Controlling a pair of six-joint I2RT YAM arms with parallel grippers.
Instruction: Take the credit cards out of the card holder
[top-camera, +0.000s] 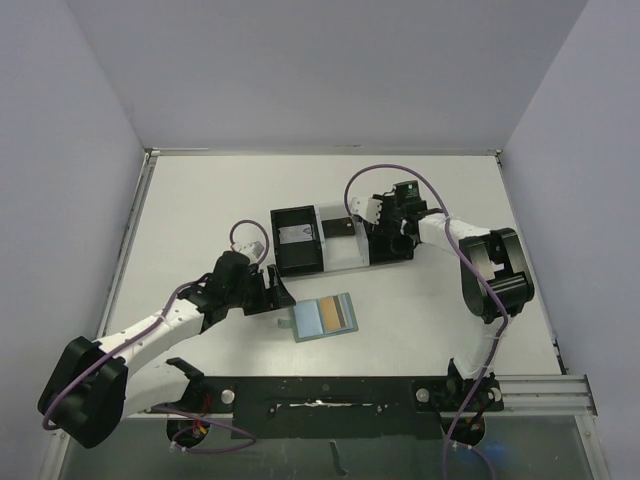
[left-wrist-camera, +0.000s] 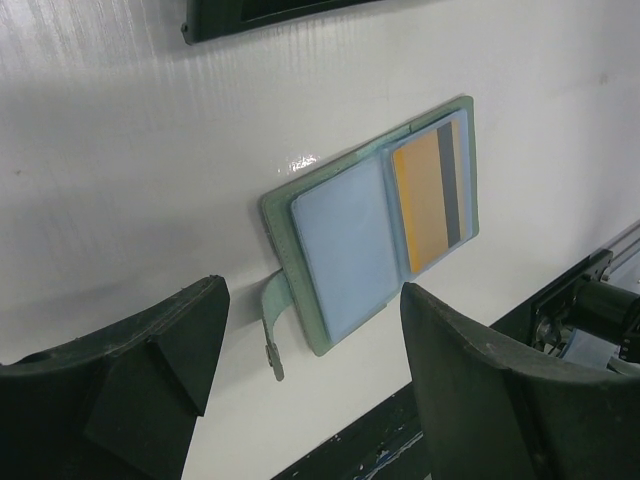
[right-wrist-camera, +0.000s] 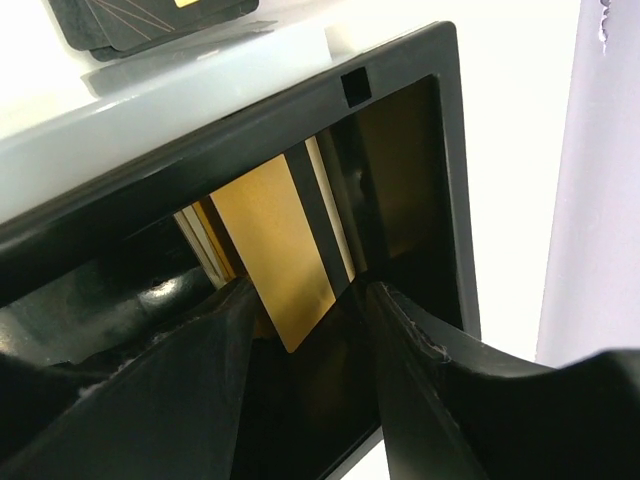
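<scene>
The sage-green card holder (top-camera: 325, 316) lies open on the table, pale blue inside (left-wrist-camera: 345, 245). A gold-orange credit card (left-wrist-camera: 425, 205) with a dark stripe sits in its right pocket. My left gripper (top-camera: 272, 298) (left-wrist-camera: 312, 300) is open just to the holder's left, apart from it, near the strap (left-wrist-camera: 270, 325). My right gripper (top-camera: 385, 240) (right-wrist-camera: 308, 290) reaches into a black box (right-wrist-camera: 400, 90). Its jaws stand apart around a gold credit card (right-wrist-camera: 275, 250) with a dark stripe that leans inside the box. I see no pad pressing on that card.
A second black open-topped box (top-camera: 297, 240) stands left of a white tray (top-camera: 340, 250). Dark cards (top-camera: 340, 228) (right-wrist-camera: 150, 25) lie on that tray. The black rail (top-camera: 330, 392) runs along the near table edge.
</scene>
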